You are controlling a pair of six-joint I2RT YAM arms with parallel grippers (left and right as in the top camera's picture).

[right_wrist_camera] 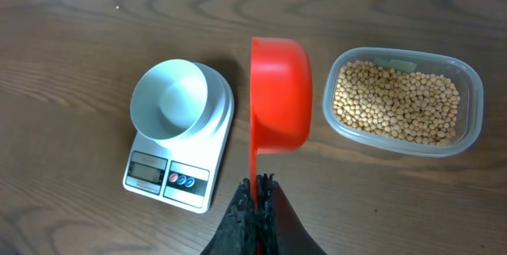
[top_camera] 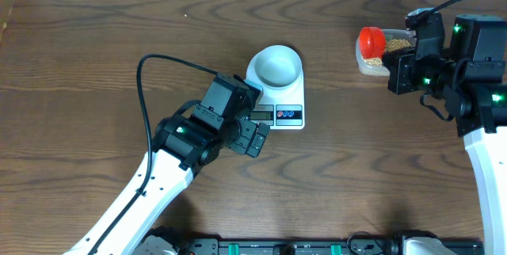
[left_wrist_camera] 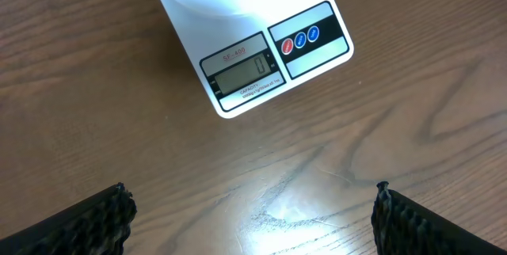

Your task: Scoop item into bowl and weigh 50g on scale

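Note:
The white bowl [top_camera: 276, 66] stands empty on the white scale [top_camera: 288, 114] at mid-table; both show in the right wrist view, bowl [right_wrist_camera: 169, 100] and scale [right_wrist_camera: 168, 178]. The scale's display [left_wrist_camera: 241, 75] reads 0. My left gripper [top_camera: 254, 138] is open and empty just in front of the scale, its fingers spread wide [left_wrist_camera: 252, 217]. My right gripper [right_wrist_camera: 257, 189] is shut on the handle of a red scoop [right_wrist_camera: 280, 94], held beside the clear tub [right_wrist_camera: 472, 89] of tan beans [right_wrist_camera: 394, 101]. In the overhead view the scoop [top_camera: 371, 41] is over the tub's left end.
The clear tub [top_camera: 362, 64] sits at the back right of the wooden table. The left arm's black cable [top_camera: 146, 89] loops over the table left of the scale. The right arm's body stands at the right edge.

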